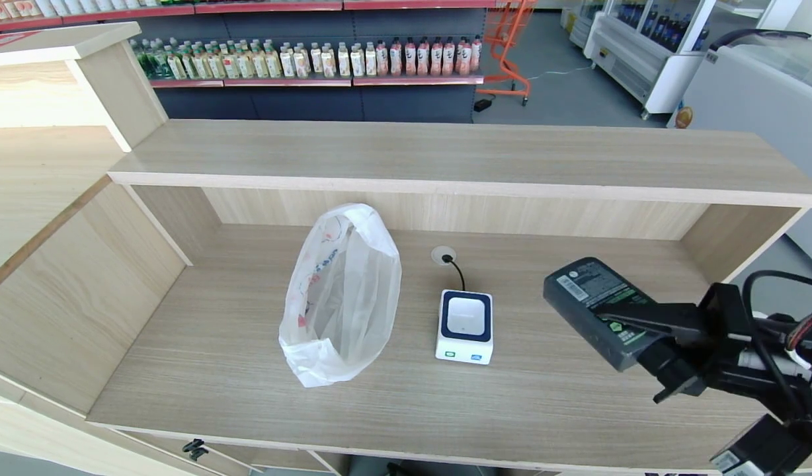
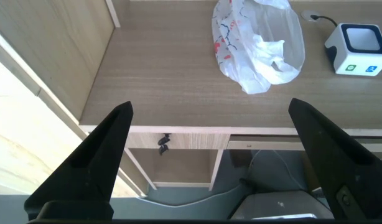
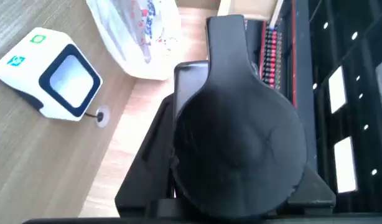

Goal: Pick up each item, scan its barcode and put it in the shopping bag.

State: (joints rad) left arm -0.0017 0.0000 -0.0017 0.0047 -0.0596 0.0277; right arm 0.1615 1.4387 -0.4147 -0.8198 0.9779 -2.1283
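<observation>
Right gripper [image 1: 634,330] is clamped on one end of the dark grey flat rectangular pack [image 1: 591,301], which hangs in the air to the right of the white-and-blue box scanner [image 1: 465,325], label side up. The pack looks rigid, smooth and probably light (slip risk at the end hold); a grip nearer its middle would be steadier. The translucent white plastic shopping bag [image 1: 343,291] sits left of the scanner and looks floppy. Left gripper [image 2: 209,112] is spread wide and empty. The pack's underside and the lower finger are hidden.
</observation>
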